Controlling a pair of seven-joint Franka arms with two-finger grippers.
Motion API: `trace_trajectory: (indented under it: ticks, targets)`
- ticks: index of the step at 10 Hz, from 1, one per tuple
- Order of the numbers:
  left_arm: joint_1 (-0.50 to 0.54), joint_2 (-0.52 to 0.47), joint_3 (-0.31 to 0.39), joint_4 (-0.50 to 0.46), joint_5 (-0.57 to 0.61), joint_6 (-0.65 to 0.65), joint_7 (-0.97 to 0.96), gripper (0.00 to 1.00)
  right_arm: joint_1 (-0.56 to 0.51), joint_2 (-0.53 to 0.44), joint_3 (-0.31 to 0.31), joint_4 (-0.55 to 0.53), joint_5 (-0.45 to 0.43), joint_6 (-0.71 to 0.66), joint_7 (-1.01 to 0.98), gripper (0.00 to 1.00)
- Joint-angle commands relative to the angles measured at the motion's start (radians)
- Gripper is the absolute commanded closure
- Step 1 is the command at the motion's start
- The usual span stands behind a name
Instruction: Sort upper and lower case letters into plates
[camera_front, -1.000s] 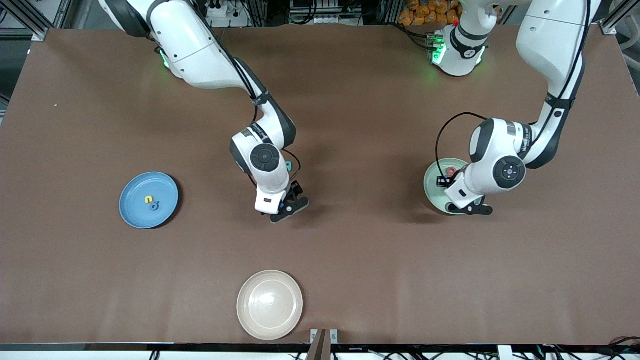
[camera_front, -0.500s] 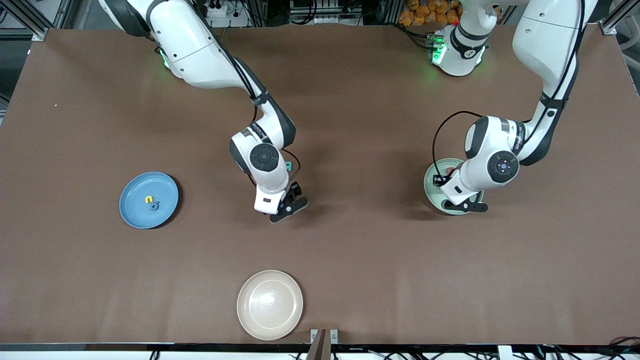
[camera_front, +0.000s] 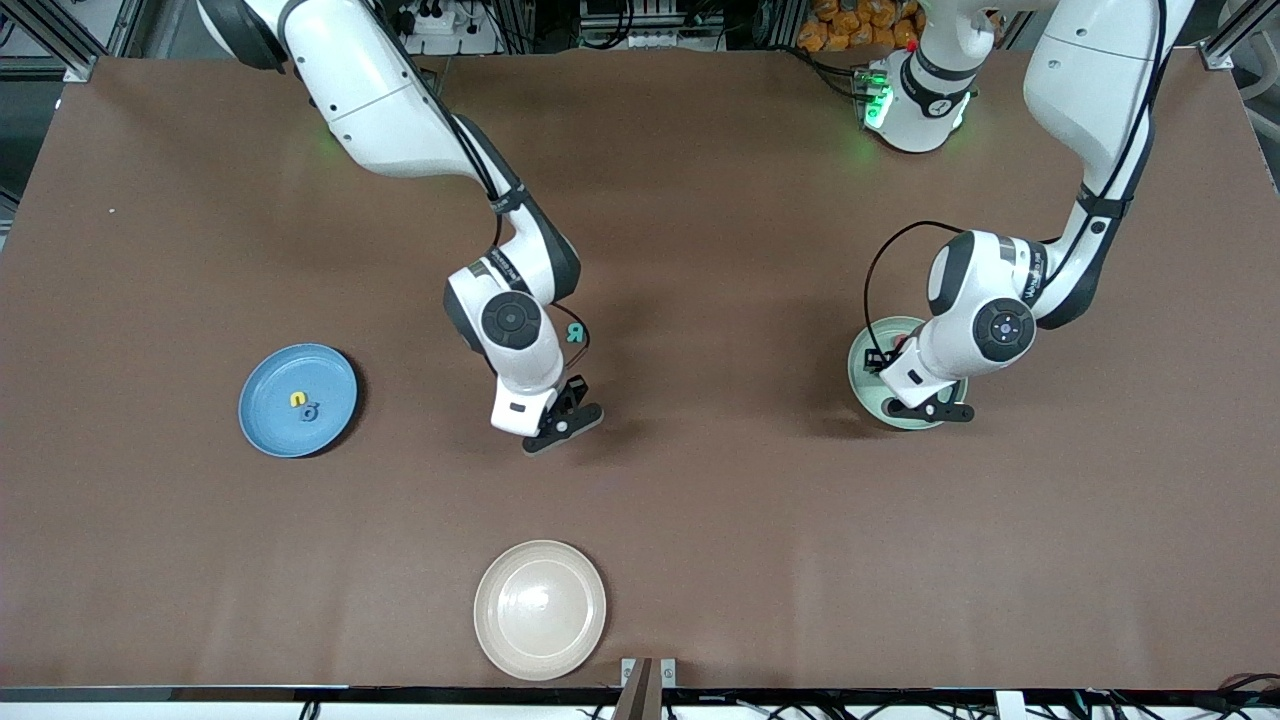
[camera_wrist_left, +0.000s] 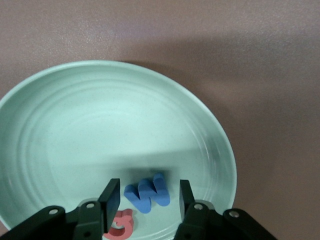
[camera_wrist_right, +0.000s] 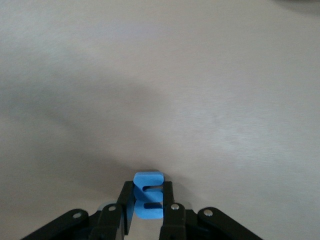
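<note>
My right gripper (camera_wrist_right: 148, 201) is shut on a blue letter E (camera_wrist_right: 148, 189), held upright low over the bare table's middle; in the front view this gripper (camera_front: 550, 420) hides the letter. A teal letter (camera_front: 575, 333) lies on the table beside the right wrist. My left gripper (camera_wrist_left: 147, 197) stands open over the mint green plate (camera_wrist_left: 100, 115). A blue letter W (camera_wrist_left: 148, 192) lies in the plate between its fingers, touching neither, with a red letter (camera_wrist_left: 120, 225) beside it. The sky blue plate (camera_front: 270, 385) holds a yellow letter (camera_front: 297, 398) and a blue letter (camera_front: 308, 411).
A cream-white plate (camera_front: 540, 610) sits near the table's edge closest to the front camera. The mint green plate (camera_front: 862, 365) lies toward the left arm's end and the sky blue plate toward the right arm's end, with wide brown tabletop between them.
The right gripper has shut on the blue E and shifted slightly toward the right arm's end, uncovering the teal letter. The left gripper has opened, leaving the blue W in the mint plate.
</note>
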Motion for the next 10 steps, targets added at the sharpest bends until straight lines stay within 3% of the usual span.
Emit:
trace_trajectory:
  ticks: [1, 4, 5, 7, 8, 10]
  targets:
    - [0.005, -0.022, -0.003, -0.024, 0.018, 0.018, -0.001, 0.42, -0.081, -0.087, 0.011, -0.031, 0.007, -0.059, -0.008, 1.0]
    - [-0.004, -0.02, -0.003, -0.015, 0.006, 0.018, -0.015, 0.41, -0.207, -0.159, 0.004, -0.032, 0.004, -0.183, -0.003, 1.0]
    - [-0.007, -0.02, -0.003, -0.012, 0.004, 0.016, -0.016, 0.28, -0.266, -0.183, -0.009, -0.034, 0.004, -0.215, -0.003, 1.0]
    - [-0.01, -0.023, -0.003, 0.002, 0.004, 0.009, -0.016, 0.23, -0.404, -0.226, -0.012, -0.041, -0.005, -0.276, -0.003, 1.0]
    - [-0.013, -0.026, -0.004, 0.008, 0.004, 0.007, -0.016, 0.06, -0.461, -0.233, -0.012, -0.043, -0.007, -0.303, -0.003, 1.0]
    - [-0.041, -0.026, -0.003, 0.029, 0.006, 0.007, -0.013, 0.0, -0.568, -0.233, -0.013, -0.075, -0.008, -0.307, -0.005, 1.0]
